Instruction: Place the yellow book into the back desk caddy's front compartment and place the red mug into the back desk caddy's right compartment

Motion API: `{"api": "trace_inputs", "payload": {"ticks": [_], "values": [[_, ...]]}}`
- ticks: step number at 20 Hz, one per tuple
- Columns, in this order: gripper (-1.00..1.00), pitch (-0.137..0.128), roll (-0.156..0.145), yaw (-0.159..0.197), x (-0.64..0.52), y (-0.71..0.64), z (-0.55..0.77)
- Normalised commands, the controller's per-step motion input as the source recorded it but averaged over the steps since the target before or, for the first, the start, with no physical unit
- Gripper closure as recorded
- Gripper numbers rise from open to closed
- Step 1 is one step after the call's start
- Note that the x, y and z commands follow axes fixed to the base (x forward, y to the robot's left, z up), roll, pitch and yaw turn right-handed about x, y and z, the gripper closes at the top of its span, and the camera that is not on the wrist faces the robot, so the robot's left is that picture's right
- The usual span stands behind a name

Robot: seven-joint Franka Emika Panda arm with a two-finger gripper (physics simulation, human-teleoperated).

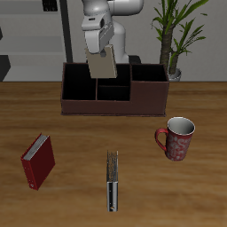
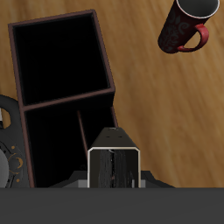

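Fingers (image 1: 103, 60) clamped on the yellow book (image 1: 102, 65) — above the back desk caddy (image 1: 113, 105), compartments empty.

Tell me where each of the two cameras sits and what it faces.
Exterior view: in front and above, facing the table, back desk caddy, red book, dark book; robot arm shows.
Wrist view: on the pincer, looking down into the caddy; only its fingers show, gripping the yellow book.
Shared: caddy, yellow book, red mug.
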Motion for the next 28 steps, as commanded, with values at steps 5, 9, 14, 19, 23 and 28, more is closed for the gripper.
{"api": "trace_inputs", "payload": {"ticks": [5, 9, 14, 19, 23, 28], "values": [[1.00, -0.007, -0.005, 0.075, 0.03, -0.06, -0.01], [1.00, 0.001, -0.002, 0.063, 0.00, -0.06, -0.01], [1.00, 0.011, 0.002, 0.081, 0.03, 0.00, -0.06], [1.00, 0.016, 0.026, 0.074, 0.01, 0.10, -0.06], [1.00, 0.039, 0.016, 0.034, 0.00, 0.02, -0.10], [1.00, 0.054, 0.027, 0.024, -0.03, 0.04, -0.15]]}}
